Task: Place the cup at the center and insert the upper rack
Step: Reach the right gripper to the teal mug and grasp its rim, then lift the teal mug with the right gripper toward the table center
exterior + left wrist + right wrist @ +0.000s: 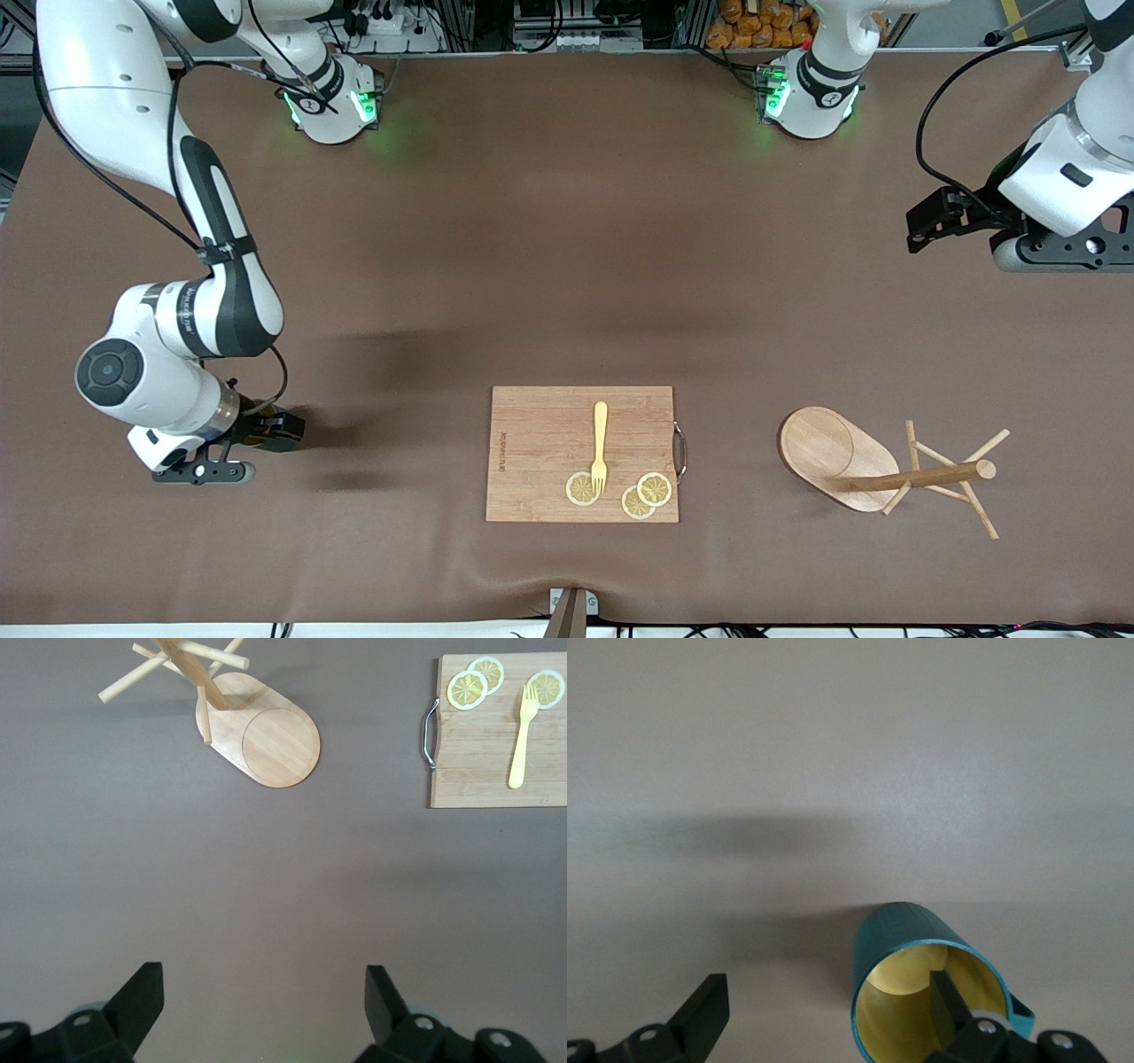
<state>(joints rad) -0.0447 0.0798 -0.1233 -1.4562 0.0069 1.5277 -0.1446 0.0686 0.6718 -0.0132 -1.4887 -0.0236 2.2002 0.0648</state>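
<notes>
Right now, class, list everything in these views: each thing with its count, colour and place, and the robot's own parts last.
cup: one, teal outside, yellow inside, under the right gripper, one finger above its opening.
mug tree: one, light wood, on the table toward the left arm's end.
cutting board: one, wooden, metal handle, mid-table near the front camera.
fork: one, yellow, on the board.
lemon slices: three, yellow, on the board by the fork's tines.
right gripper: open, at the cup.
left gripper: open, over bare table, waiting.
</notes>
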